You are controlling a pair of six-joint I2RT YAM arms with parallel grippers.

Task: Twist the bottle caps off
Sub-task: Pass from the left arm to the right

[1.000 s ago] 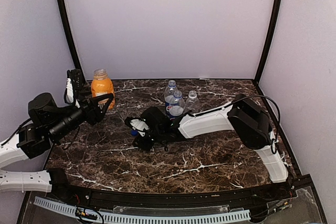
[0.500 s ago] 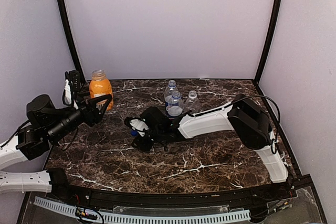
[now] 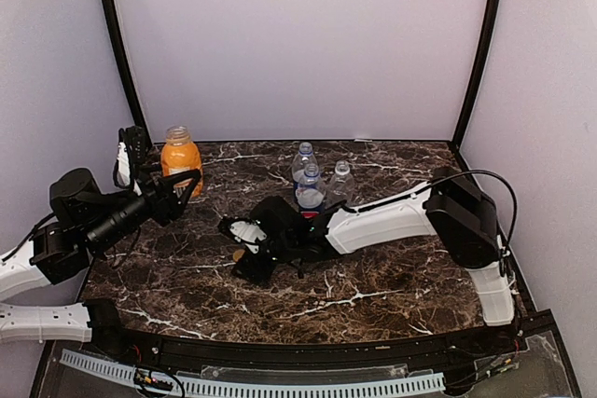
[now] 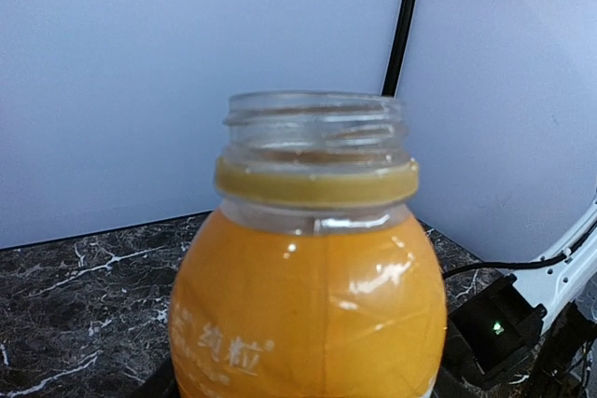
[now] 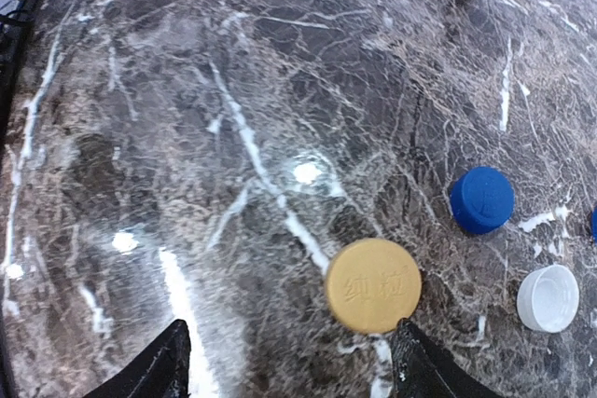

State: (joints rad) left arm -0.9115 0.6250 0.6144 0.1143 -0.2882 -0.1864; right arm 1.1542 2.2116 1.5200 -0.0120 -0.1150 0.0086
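step in hand: the orange cap (image 5: 373, 284) lies flat on the marble tabletop (image 3: 373, 277); I'd judge the setting-down of the last cap is all but done.
right claw (image 5: 294, 375): spread wide, low over the tabletop, pinching nothing; the orange cap sits just beside one finger.
other caps: a blue cap (image 5: 481, 199) and a white cap (image 5: 548, 297) lie near it, apart from each other; a blue sliver at the edge may be a fourth.
orange bottle (image 4: 308, 305): upright at the back left, neck bare and open.
left claw (image 3: 182, 185): pinching the orange bottle low on its body.
clear bottles (image 3: 311, 184): three clustered at the back middle; from above I cannot tell if their necks are bare.
next move: the right arm should lift clear without nudging the caps; the left claw should lower the bottle before letting go, or it may drop.
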